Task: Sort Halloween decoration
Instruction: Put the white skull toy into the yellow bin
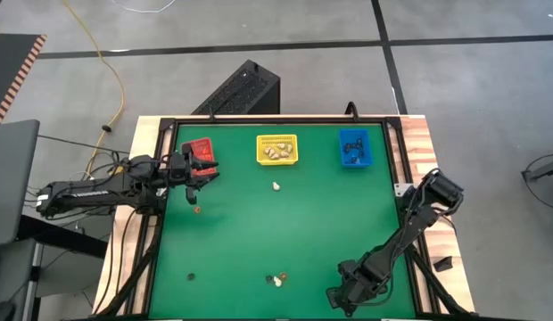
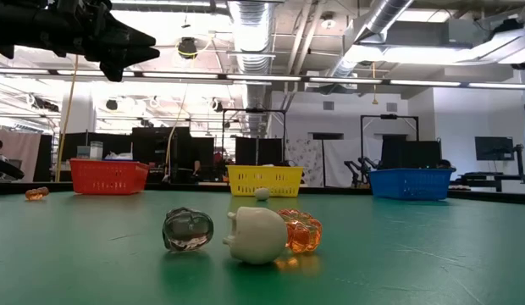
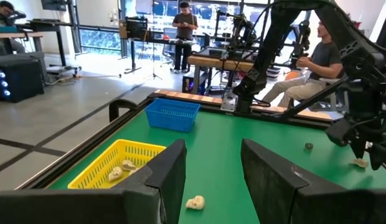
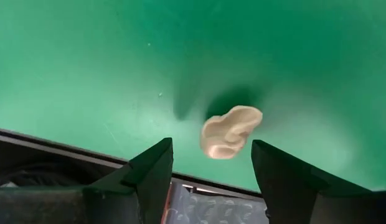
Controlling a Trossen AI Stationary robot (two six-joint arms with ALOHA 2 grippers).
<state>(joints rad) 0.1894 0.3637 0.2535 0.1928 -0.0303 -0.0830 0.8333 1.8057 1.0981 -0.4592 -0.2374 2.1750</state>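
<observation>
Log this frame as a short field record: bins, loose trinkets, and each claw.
bins: red basket, yellow basket, blue basket, in a row along the far edge of the green table
loose trinkets: cream piece mid-table; cream and orange pieces near the front edge
left claw: open, beside the red basket
right claw: open, above a cream trinket

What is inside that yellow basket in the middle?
The yellow basket holds several cream-white trinkets; the left wrist view shows at least two near one wall. Its mesh walls hide part of the floor, so the exact count stays unclear.
</observation>
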